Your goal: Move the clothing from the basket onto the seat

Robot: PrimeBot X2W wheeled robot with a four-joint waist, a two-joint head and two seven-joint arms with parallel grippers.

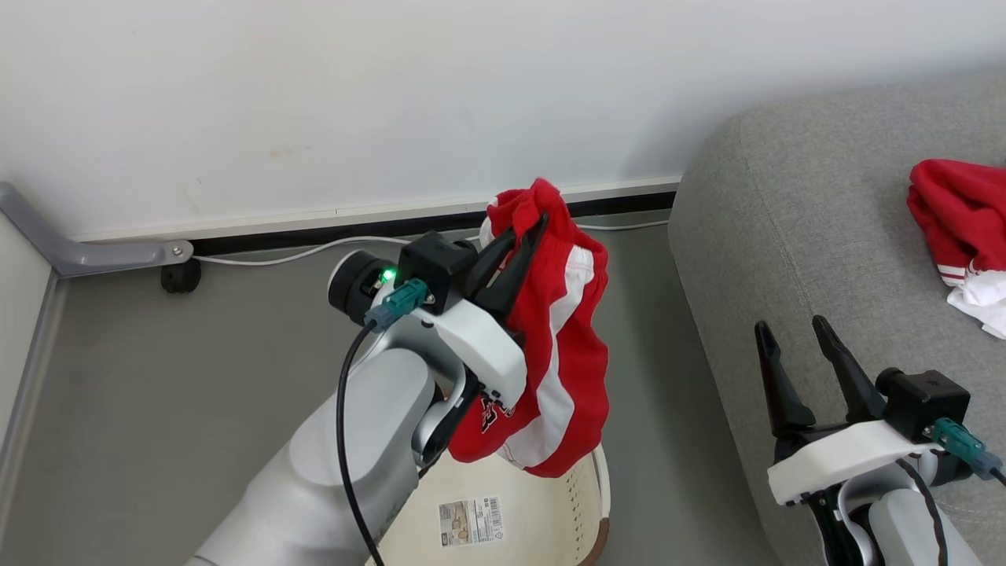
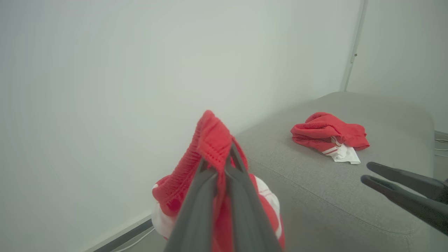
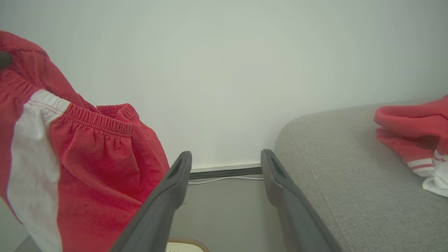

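One pair of red shorts (image 1: 566, 346) is dangling over the basket (image 1: 550, 511) from the clamped left gripper (image 1: 530, 224), right gripper (image 1: 790, 326) hovering open.

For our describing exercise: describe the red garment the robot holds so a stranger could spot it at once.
Start at the grey sofa on the right; left of it, above the cream basket, the left gripper is shut on a red garment with white stripes. Unlike the other red garment, lying on the sofa, this one hangs in the air.
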